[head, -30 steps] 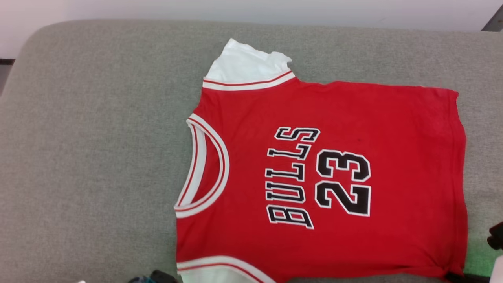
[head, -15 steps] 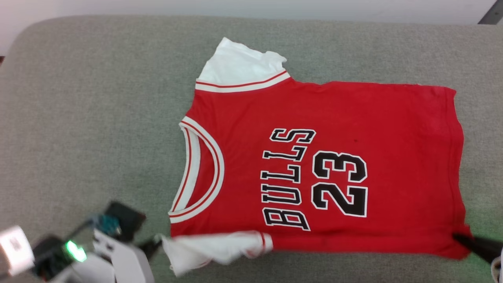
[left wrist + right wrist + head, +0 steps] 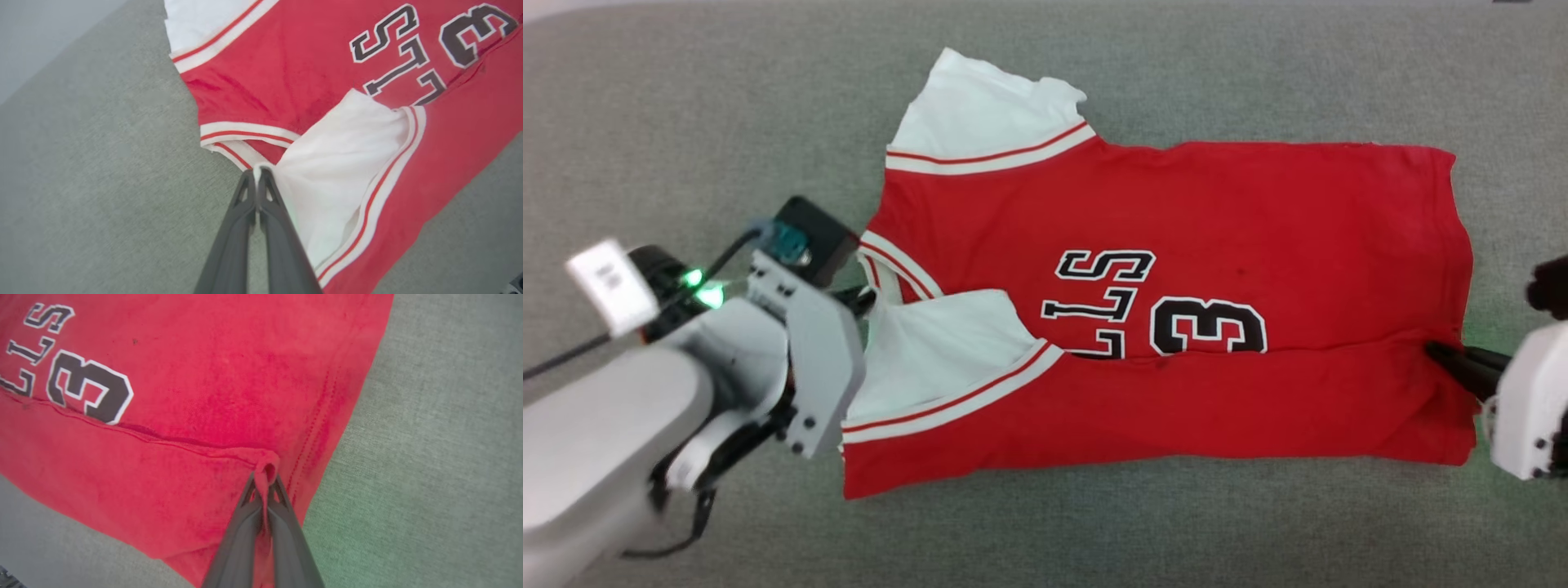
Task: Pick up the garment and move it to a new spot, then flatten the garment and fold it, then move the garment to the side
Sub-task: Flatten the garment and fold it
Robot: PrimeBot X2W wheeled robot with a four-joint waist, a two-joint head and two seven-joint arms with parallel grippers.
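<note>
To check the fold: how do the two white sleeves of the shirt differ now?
The far sleeve lies flat on the grey cushion, free; the near sleeve is folded over the red front, its tip pinched in the left gripper. Both are white with striped trim.

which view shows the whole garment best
Head view: the garment shows whole, near half folded over. Left wrist view gives its collar end and white sleeve; right wrist view its hem corner.

Left gripper (image 3: 867, 299) and right gripper (image 3: 1436, 353) reach in from opposite sides, fingers pinched tight on the garment (image 3: 1176, 204).
</note>
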